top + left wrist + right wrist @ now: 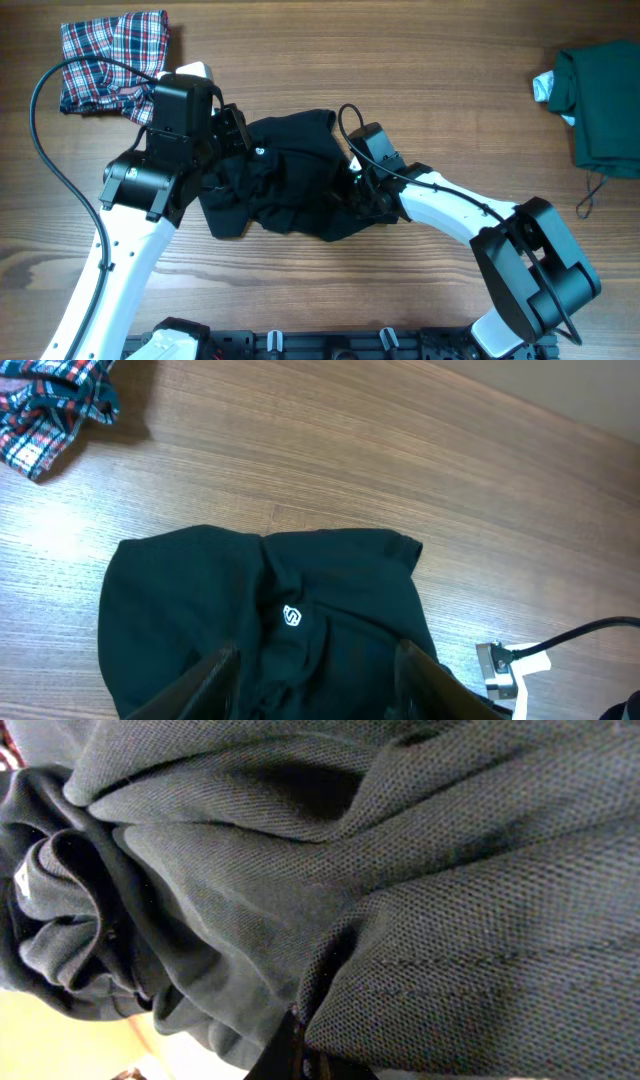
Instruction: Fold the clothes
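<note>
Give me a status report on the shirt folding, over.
Left gripper open over black shirt. Right gripper shut on its bunched fabric. Plaid garment, green garment lie apart.

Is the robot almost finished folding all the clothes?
Not yet. Done: the green garment, at the right edge, looks doubled over; the plaid one lies folded top left. In hand: the black shirt, bunched in the middle, with the right pincer shut on its cloth and the left pincer open over it. Left: spreading and folding the shirt.

Black shirt [285,185] crumpled centre (plaid garment [112,50] top-left).
</note>
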{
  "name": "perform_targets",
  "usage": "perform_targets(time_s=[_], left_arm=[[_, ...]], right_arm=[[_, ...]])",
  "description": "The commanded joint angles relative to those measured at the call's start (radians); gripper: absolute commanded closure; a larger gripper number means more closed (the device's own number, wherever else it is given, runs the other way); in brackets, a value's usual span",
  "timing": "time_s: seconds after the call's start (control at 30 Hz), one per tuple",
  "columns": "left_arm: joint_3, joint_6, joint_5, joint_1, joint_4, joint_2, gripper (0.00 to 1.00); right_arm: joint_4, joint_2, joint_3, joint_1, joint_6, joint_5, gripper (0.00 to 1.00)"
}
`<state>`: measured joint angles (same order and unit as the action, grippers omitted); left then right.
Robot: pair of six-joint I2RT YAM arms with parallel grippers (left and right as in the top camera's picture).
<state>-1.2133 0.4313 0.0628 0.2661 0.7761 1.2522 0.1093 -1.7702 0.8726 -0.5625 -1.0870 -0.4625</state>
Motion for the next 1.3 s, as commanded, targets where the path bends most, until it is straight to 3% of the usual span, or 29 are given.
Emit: perform_targets(time_s=[0.0,0.2,0.53,0.97,1.13,1.27], left_arm=[[-0.018,-0.005,0.010,-0.007,0.000,0.005,0.51],[-0.018,-0.005,0.010,-0.007,0.004,0.005,0.50],[-0.018,-0.005,0.010,-0.007,0.007,0.005,0.48],[-0.018,-0.005,0.005,-0.007,0.052,0.005,0.45],[-0.018,-0.088,-0.210,-0.006,0.082,0.005,0.31],[-0.017,-0.088,-0.231,-0.006,0.132,0.005,0.30]], right_arm=[[-0.031,0.009,-0.001,-0.002,0.062,0.010,0.96],[-0.027,0.172,0.103,0.077,0.253,0.018,0.96],[0.216,0.419,0.460,0.278,0.486,0.020,0.96],[0.357,0.420,0.816,0.360,0.581,0.064,0.96],[0.355,0.420,0.864,0.361,0.587,0.102,0.96],[0.356,0.420,0.940,0.361,0.591,0.120,0.96]])
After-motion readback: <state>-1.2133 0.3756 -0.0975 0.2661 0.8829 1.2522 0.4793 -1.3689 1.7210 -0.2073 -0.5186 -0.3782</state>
